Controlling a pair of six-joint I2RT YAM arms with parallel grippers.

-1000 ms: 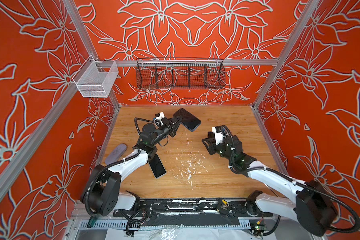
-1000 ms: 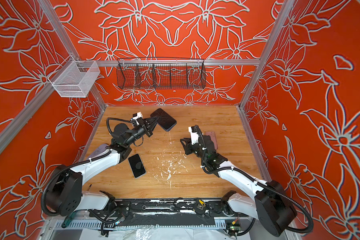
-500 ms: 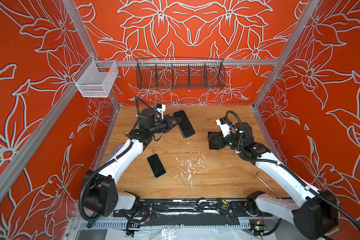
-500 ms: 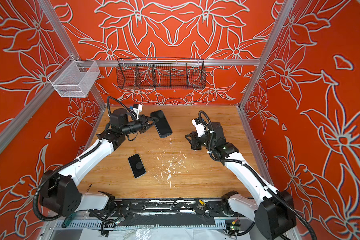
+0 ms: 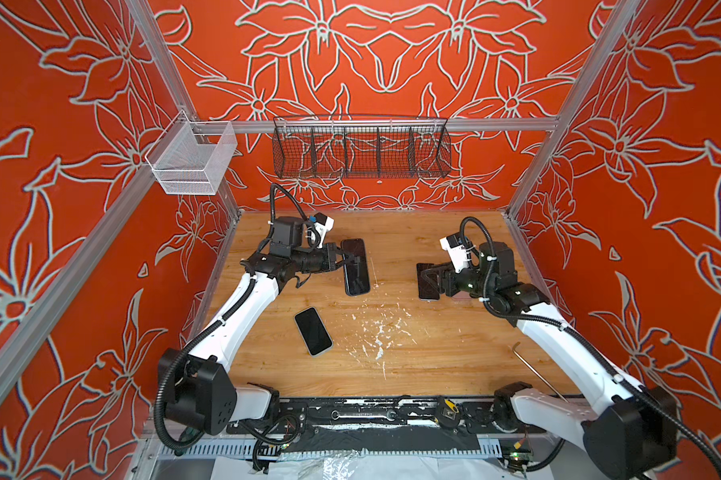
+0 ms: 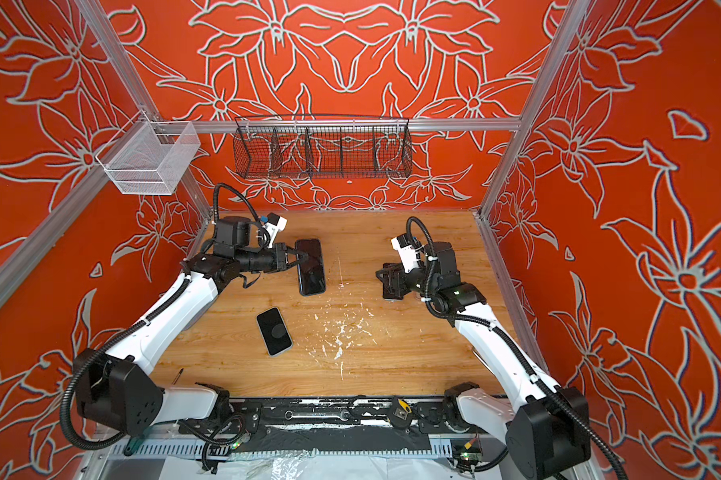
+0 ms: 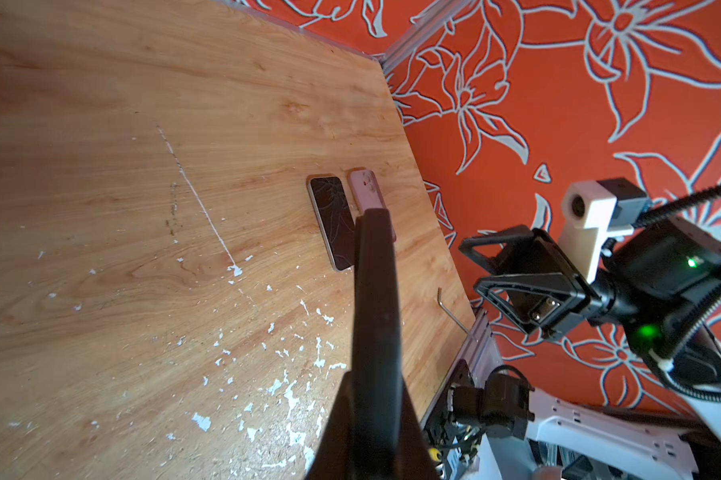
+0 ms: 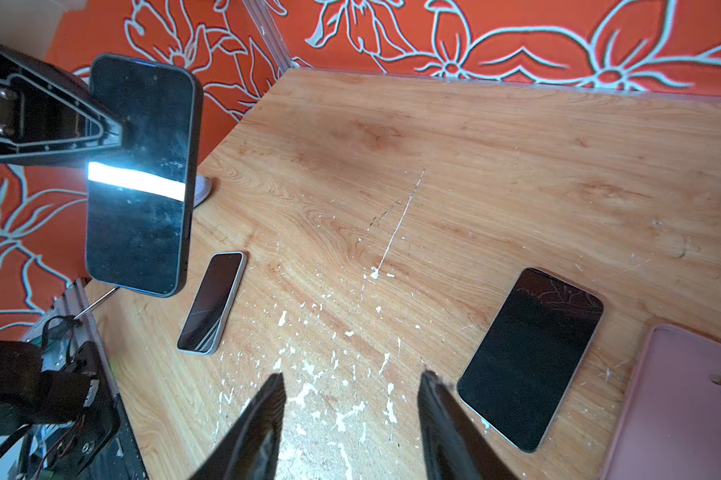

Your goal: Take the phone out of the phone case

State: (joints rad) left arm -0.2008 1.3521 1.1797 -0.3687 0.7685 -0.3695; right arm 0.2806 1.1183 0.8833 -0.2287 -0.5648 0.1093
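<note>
left gripper (image 6: 304,257) clamped on cased phone (image 6: 311,275) long edge, held off table (image 5: 433,232), screen facing right arm for access. right gripper (image 8: 352,376) jaws apart, empty, hovering opposite.

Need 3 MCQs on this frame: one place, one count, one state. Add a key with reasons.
1. Where is the pink case?
A) held in the air
B) flat on the table, beside the cracked phone
C) propped upright

2. How many phones show?
A) one
B) two
C) three

3. The right gripper is:
A) open and empty
B) shut on a case
C) shut on a phone

Key:
1 B: it lies flat next to the cracked phone.
2 C: the cracked phone, the mid-table phone, and the dark-cased phone clamped in the left gripper.
3 A: its fingers stand apart, with only table between them.
</note>
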